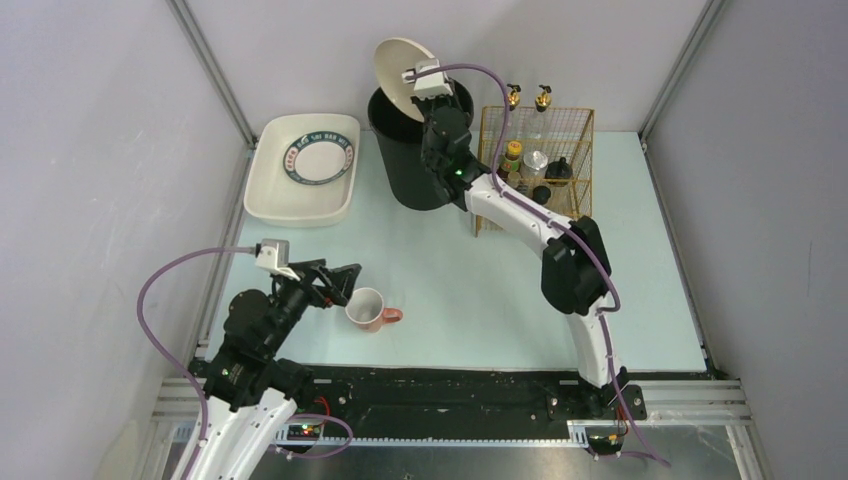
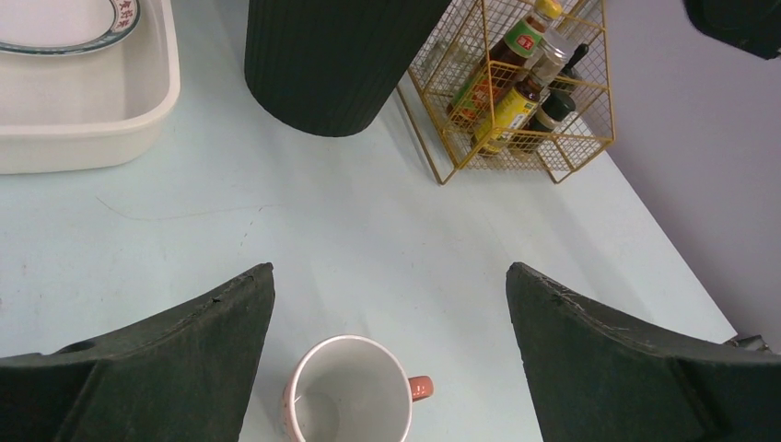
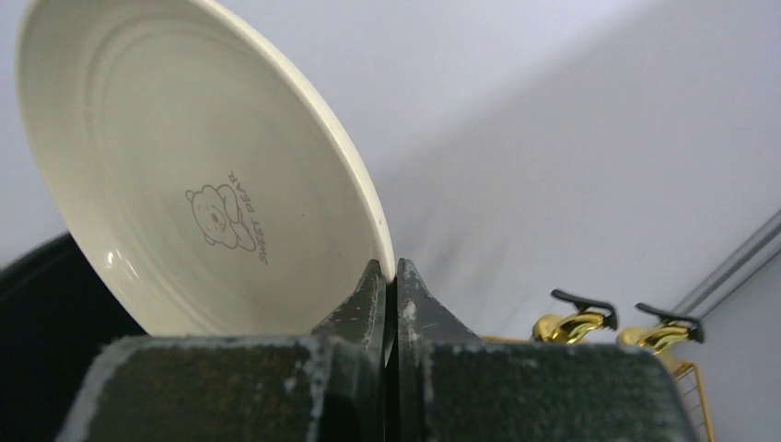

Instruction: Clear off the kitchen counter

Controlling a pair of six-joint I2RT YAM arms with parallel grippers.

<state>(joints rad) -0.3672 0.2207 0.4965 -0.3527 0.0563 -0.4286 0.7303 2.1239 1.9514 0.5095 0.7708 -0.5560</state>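
The mint bench sits right under the left gripper, which is spread wide with a mug standing just ahead of it. The right gripper is way up off the bench at the back, pinched tight on the rim of a cream plate tilted over the black bin.

I counted two plates, a cream plate above the one black bin and a patterned plate in the one white tray left of it, one mug in front of it, one gold wire rack right of it, several bottles inside
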